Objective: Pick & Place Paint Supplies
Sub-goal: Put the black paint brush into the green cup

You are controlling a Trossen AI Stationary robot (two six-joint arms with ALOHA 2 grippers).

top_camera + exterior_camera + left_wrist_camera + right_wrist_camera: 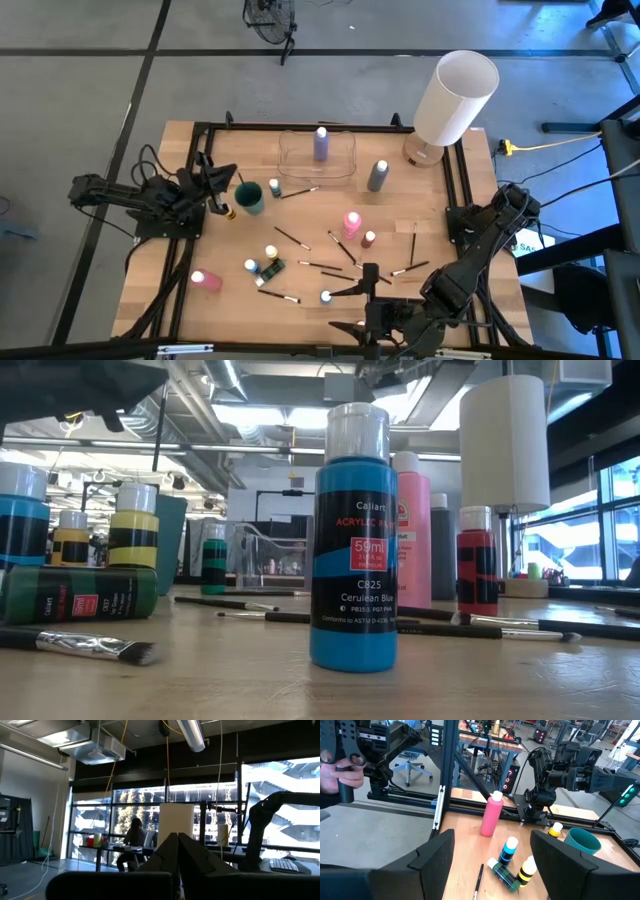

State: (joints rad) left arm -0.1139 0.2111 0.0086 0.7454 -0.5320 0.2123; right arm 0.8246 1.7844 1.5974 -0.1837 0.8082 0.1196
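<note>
Parked still, the right hand point(372, 300) point(348, 292) hovered with fingers wide over the near wooden surface point(230, 305), beside a thin dark-handled paintbrush. It would have to tilt downward before straddling that handle. The left hand point(222, 190) was bringing a pinched paintbrush to the teal cup at the far left.

Eleven paint bottles point(351, 223), nine paintbrushes point(290, 237)

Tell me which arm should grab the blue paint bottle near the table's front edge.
Right. The right gripper hangs open beside the blue bottle; the left gripper is far back near the teal cup.
</note>
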